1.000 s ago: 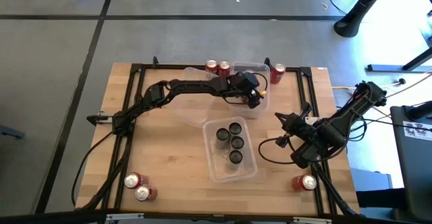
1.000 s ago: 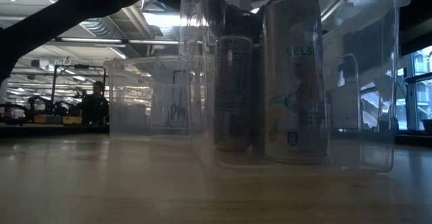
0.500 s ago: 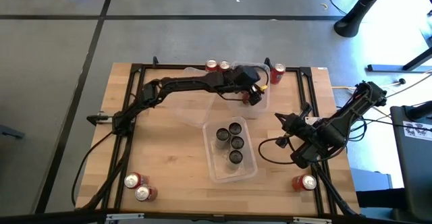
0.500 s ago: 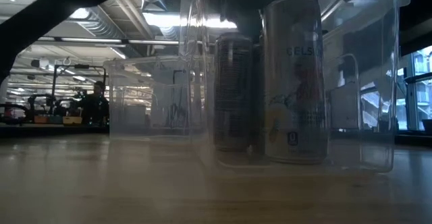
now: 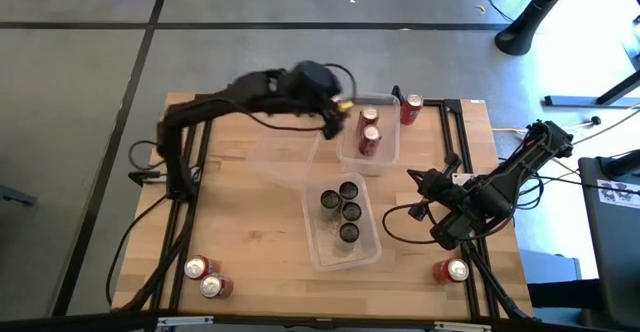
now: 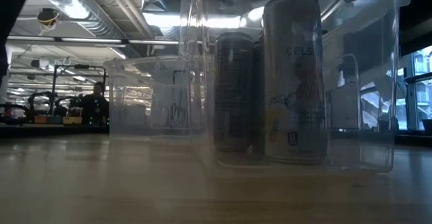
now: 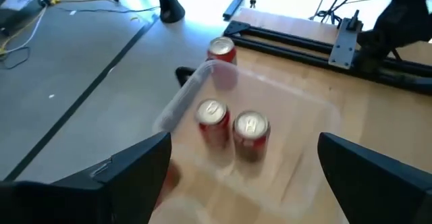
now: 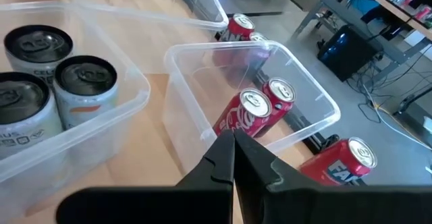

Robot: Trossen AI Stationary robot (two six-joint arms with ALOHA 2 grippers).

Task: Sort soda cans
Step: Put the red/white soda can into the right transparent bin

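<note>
Hovering above the far edge of the table [image 5: 240, 227], the left claw [image 5: 335, 120] has its fingers spread wide and holds nothing — the left wrist view looks down between them at two red cans [image 7: 233, 124] standing in the far clear bin [image 5: 385, 157]. Four dark cans [image 5: 342, 210] stand in the nearer bin [image 5: 315, 252] at mid-table. Red cans left outside: one [image 5: 411, 109] at the far edge just right of the far bin, a pair [image 5: 205, 277] just left of it, a pair at the near left corner, and one [image 5: 450, 270] at the near right. The right claw [image 8: 233, 150] waits at the right side of the table, fingers pressed together, empty.

The step in hand looks like going for another red can. The far-edge can just left of the far bin is closest; it would pay to come straight down over it with fingers on either side of its body, since the bin wall stands just beside it and the table's black frame rail [image 5: 450, 142] runs close by. The left half of the table offers open room for swinging — the near-left pair sits by the frame, near the table's edge.
</note>
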